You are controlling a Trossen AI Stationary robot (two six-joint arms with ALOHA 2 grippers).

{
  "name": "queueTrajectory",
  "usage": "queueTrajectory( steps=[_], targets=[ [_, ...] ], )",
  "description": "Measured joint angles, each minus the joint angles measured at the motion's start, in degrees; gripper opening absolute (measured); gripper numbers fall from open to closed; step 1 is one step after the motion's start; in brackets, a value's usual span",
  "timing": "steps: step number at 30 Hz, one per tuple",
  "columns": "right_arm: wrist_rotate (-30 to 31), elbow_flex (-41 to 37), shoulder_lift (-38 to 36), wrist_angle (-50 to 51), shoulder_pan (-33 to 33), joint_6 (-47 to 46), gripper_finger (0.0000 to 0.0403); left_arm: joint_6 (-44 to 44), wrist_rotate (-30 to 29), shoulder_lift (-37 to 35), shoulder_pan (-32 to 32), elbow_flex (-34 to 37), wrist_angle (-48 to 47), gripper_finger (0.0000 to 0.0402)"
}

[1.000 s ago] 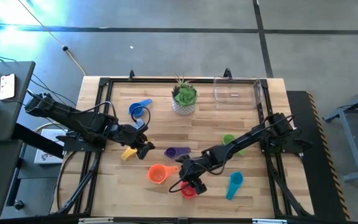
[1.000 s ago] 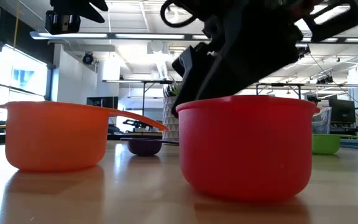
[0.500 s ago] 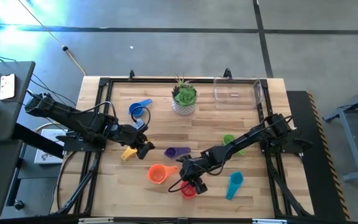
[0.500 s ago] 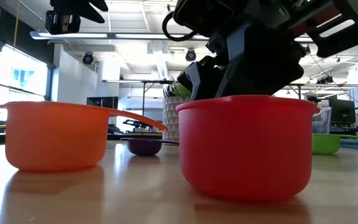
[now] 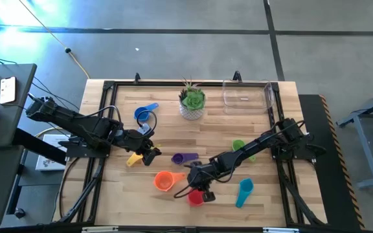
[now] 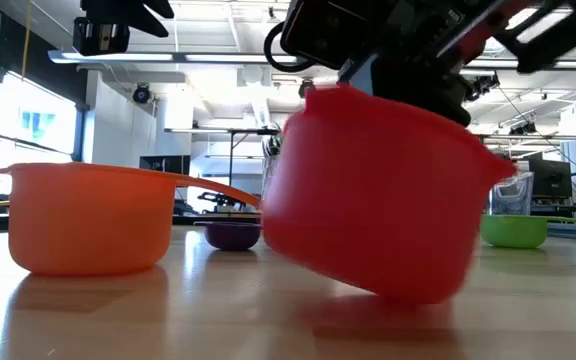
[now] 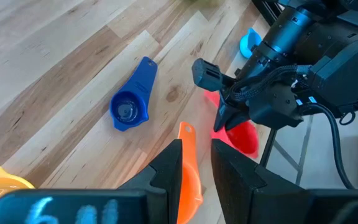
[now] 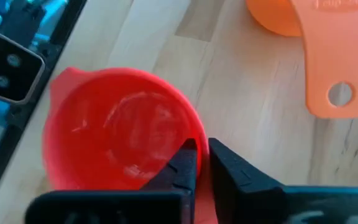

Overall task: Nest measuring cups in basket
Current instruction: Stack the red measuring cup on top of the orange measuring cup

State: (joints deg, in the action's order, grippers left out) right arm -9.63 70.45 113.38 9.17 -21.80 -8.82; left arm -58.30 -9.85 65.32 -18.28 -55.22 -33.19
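Observation:
The red measuring cup (image 5: 195, 197) sits near the table's front edge, tipped in the low view (image 6: 378, 195). My right gripper (image 5: 200, 191) is shut on it. An orange cup (image 5: 165, 180) stands to its left. The purple (image 5: 185, 158), green (image 5: 238, 146), teal (image 5: 245, 191) and blue (image 5: 146, 114) cups lie spread over the table. A yellow cup (image 5: 133, 159) lies beside my left gripper (image 5: 151, 154), which hangs open above the table with nothing between its fingers (image 7: 166, 171). The clear basket (image 5: 246, 94) stands at the far right. My right gripper pinches the red cup's wall at the rim (image 8: 199, 138) on the side nearest the gripper, one finger (image 8: 185, 163) seemingly inside and one outside. The fingers slant down from the table's right and far side. The cup is tilted, its lowest edge (image 6: 408, 292) at or just above the table.
A white pot with a green plant (image 5: 192, 103) stands at the far middle, left of the basket. The orange cup's handle (image 8: 331, 74) reaches toward the red cup. Bare wood lies between the plant and the cups in front.
My right gripper has rolled at the wrist and taken hold of the red cup. The cup stood flat on the table; now it is tipped, one side of its rim raised. My left gripper has kept still.

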Motion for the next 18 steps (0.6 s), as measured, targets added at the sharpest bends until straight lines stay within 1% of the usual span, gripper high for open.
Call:
queueTrajectory(
  steps=[6,9,12,18],
  targets=[
    [-0.3,0.1,-0.1,0.0,0.0,-8.1,0.0006,0.0,0.0,0.0,0.0,0.0,0.0,0.0074],
    [-0.2,1.7,-0.1,2.4,0.0,-12.9,0.0004,0.0,0.0,0.0,0.0,0.0,0.0,0.0074],
    [1.0,5.3,-0.1,5.7,0.0,-17.0,0.0004,0.0,-0.1,0.0,0.0,0.0,0.0,0.0074],
    [6.5,16.0,-0.2,19.1,0.9,-21.0,0.0003,0.5,-3.1,0.0,0.3,0.0,0.0,0.0074]
  ],
)
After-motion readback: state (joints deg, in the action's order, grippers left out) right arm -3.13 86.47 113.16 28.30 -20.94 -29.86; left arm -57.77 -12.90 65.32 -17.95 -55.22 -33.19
